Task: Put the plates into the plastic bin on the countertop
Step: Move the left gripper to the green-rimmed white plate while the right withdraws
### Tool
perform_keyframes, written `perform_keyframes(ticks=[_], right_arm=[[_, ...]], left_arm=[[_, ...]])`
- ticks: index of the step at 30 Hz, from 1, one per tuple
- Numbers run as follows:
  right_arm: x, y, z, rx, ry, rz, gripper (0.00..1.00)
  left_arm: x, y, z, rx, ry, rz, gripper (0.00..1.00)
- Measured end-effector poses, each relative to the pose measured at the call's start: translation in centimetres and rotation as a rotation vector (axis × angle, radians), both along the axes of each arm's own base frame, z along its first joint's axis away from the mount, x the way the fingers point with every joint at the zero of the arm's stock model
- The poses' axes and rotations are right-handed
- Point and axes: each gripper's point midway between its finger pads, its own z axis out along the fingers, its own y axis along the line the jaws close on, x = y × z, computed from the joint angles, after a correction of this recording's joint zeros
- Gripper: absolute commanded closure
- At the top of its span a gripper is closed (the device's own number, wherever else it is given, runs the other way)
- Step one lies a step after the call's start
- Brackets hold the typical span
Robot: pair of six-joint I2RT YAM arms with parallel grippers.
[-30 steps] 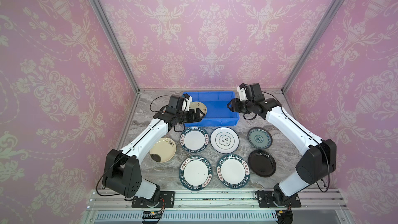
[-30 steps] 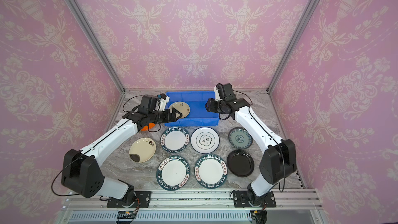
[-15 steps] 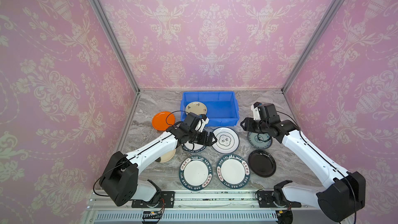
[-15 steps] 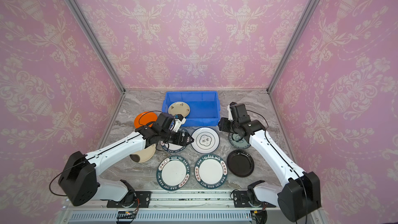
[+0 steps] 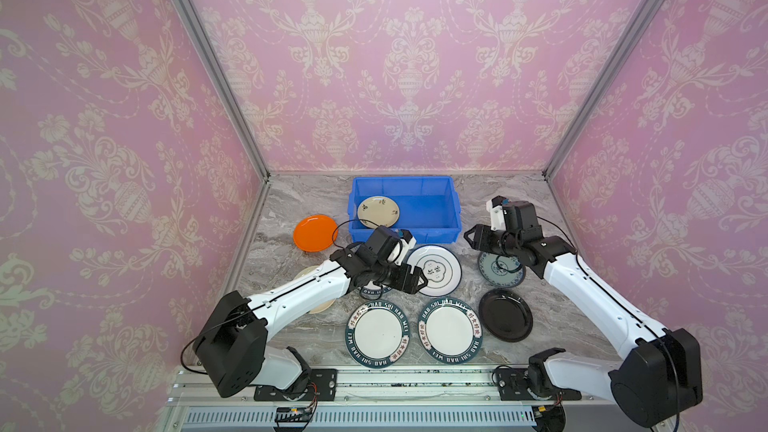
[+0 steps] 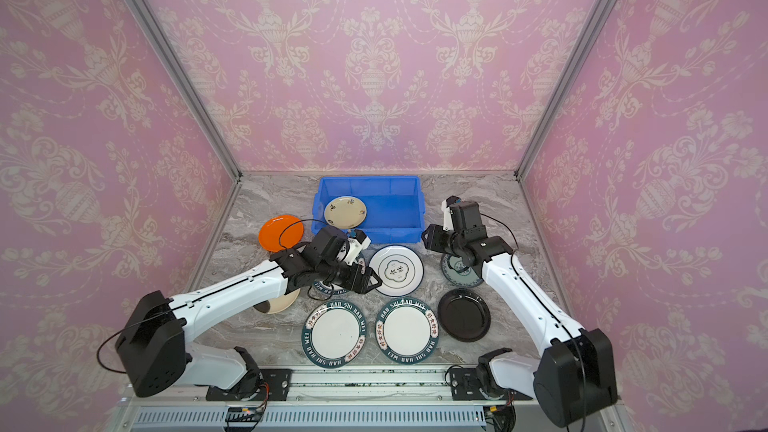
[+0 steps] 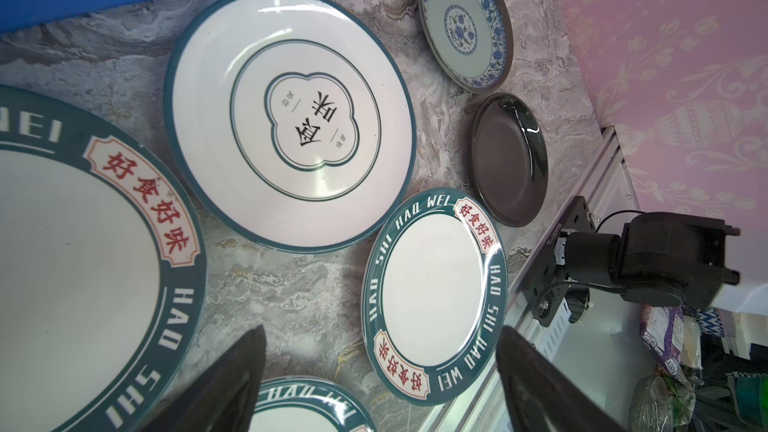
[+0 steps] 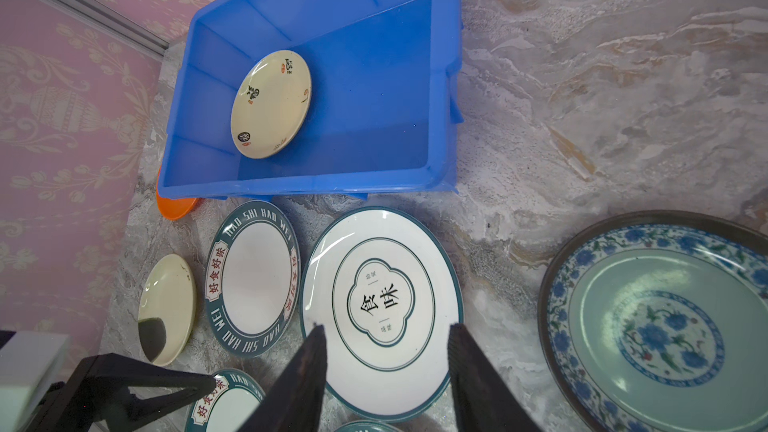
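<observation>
- Worktop (image 5: 291, 209): grey marble, eight plates still out on it.
- Plastic bin (image 5: 428, 211): at the back. It now holds one cream floral plate (image 5: 378, 211) toward its left end, so by my count one of nine is delivered.
- Emblem plate (image 5: 436, 270): just in front of the bin but my next pick is probably the right-hand teal-lettered plate in the near row.
- Teal-lettered plates: two in the near row (image 5: 377, 334) (image 5: 450, 330), and a third (image 8: 252, 278) mostly hidden under my left arm in both top views.
- Black plate (image 5: 505, 315), blue-patterned plate (image 5: 494, 274), orange plate (image 5: 314, 232), second cream plate (image 8: 166, 309): all still on the worktop. My right arm overhangs the blue one.
- Left gripper (image 5: 417, 280): back from the bin, released and empty, at the emblem plate's edge.
- Right gripper (image 5: 469, 238): likewise withdrawn, jaws apart, holding nothing.
</observation>
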Motion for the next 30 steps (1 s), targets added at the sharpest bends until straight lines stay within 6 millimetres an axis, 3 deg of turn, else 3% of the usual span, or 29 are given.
perform_keyframes(ticks=[5, 8, 12, 21, 30], right_arm=[[0.5, 0.0, -0.8, 0.018, 0.011, 0.004, 0.56], [0.6, 0.2, -0.8, 0.028, 0.004, 0.009, 0.56], [0.6, 0.4, -0.6, 0.04, -0.006, 0.02, 0.55], [0.0, 0.3, 0.2, 0.048, -0.038, 0.022, 0.54], [-0.3, 0.0, -0.7, 0.056, -0.022, 0.021, 0.54]], left_arm=[[-1.3, -1.1, -1.4, 0.014, 0.026, -0.038, 0.16], [-1.2, -1.4, -2.7, 0.025, 0.05, -0.03, 0.09], [-1.1, -1.8, -3.8, 0.037, 0.071, -0.026, 0.08], [-1.3, -2.0, -4.7, 0.051, 0.085, -0.033, 0.08], [-1.8, -1.7, -5.5, 0.043, 0.109, -0.021, 0.12]])
